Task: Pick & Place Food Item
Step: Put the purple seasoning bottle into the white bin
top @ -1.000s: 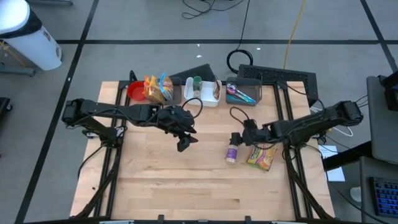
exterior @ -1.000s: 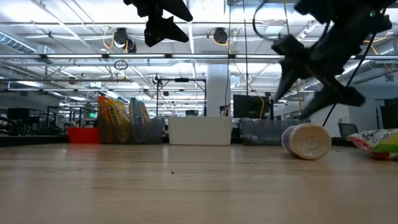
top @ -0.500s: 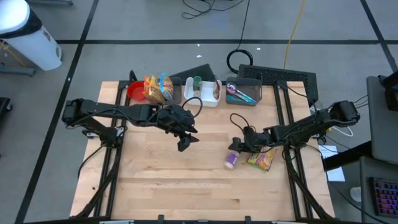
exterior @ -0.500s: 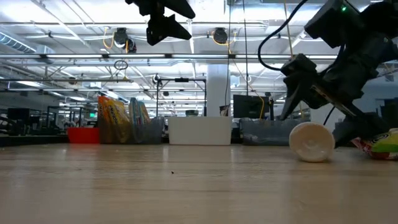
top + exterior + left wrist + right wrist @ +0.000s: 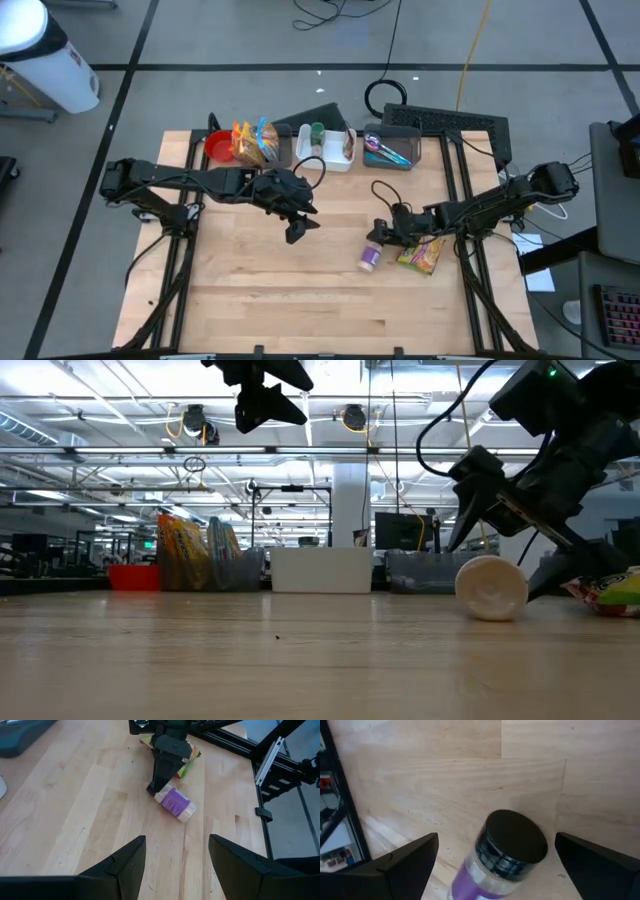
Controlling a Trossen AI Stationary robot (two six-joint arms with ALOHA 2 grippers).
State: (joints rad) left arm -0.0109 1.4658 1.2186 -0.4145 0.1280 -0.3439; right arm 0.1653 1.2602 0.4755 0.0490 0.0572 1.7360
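Note:
A clear jar with a purple label and a black lid [image 5: 369,257] lies on its side on the wooden table, right of the middle. It also shows in the left wrist view [image 5: 175,804] and the low view [image 5: 490,588]. My right gripper [image 5: 384,236] is low over the table, open, slanting down. Its fingers [image 5: 405,865] stand on either side of the jar's lid end [image 5: 516,836], with a gap on each side. My left gripper [image 5: 296,230] hangs open above the table's middle, holding nothing.
A green and yellow snack bag [image 5: 420,255] lies just right of the jar, under my right arm. Along the far edge stand a red bowl [image 5: 218,147], upright snack bags [image 5: 255,143], a white bin [image 5: 325,147] and a dark bin of utensils [image 5: 388,150].
My right gripper has come down toward the table and the jar, rolled its wrist and opened wider. The jar has slid a little toward the near edge and turned slightly.

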